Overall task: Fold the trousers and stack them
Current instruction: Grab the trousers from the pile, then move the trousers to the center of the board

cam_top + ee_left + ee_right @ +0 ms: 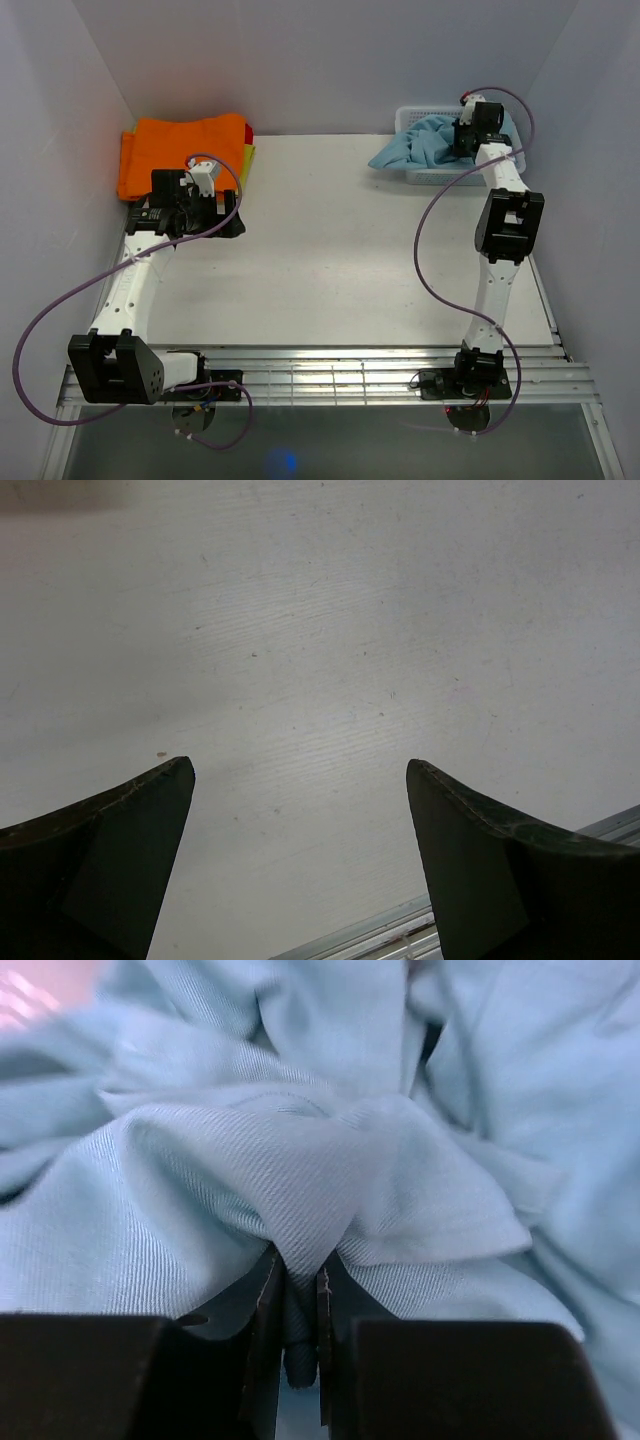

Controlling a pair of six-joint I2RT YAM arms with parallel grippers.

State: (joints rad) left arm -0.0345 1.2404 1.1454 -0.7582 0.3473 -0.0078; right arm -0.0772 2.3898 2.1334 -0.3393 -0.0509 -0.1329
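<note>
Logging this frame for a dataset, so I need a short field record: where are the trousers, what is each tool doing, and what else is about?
garment to fold: light sky-blue soft cloth trousers, crumpled, unfolded
location: in the white plastic basket at the far right, spilling over its left rim
right tool: shut on a pinched fold of the trousers
left tool: open, holding nothing, over the bare white table
other item: bright orange folded garment, far left corner
</note>
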